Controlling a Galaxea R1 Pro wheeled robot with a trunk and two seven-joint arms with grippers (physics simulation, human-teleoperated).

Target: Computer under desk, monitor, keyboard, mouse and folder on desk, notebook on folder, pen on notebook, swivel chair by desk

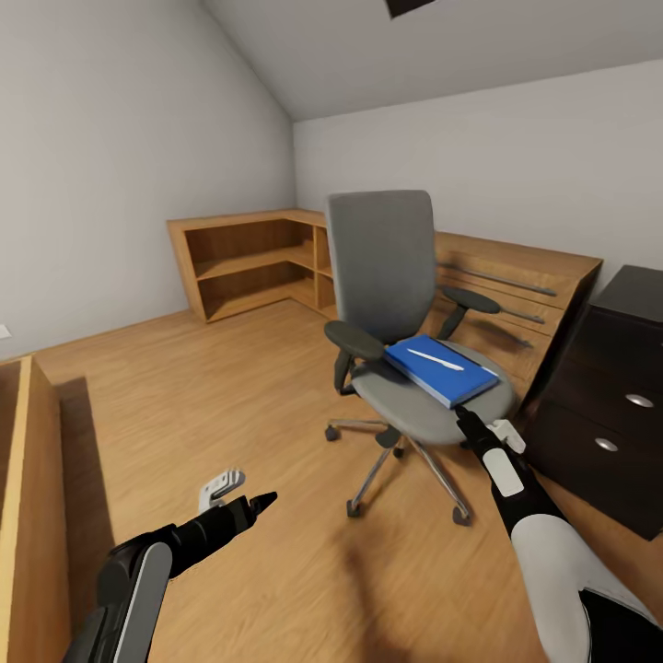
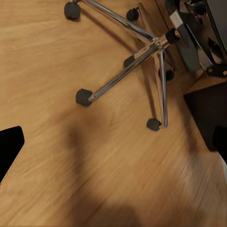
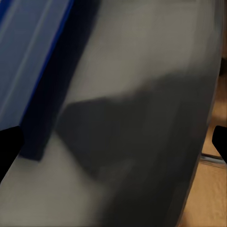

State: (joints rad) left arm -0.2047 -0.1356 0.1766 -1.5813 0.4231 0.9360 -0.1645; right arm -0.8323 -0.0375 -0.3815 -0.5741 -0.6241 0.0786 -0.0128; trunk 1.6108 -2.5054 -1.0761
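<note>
Presently the blue folder [image 1: 442,369] lies on the swivel chair [image 1: 433,396] seat at centre frame, long axis toward lower right, just beyond the nearer, released right gripper [image 1: 468,422]; left gripper [image 1: 261,503] likewise parted.

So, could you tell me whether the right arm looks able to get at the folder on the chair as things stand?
Probably yes: the right claw is open at the seat's front edge, the blue folder lies just beyond it, and nothing stands between them.
</note>
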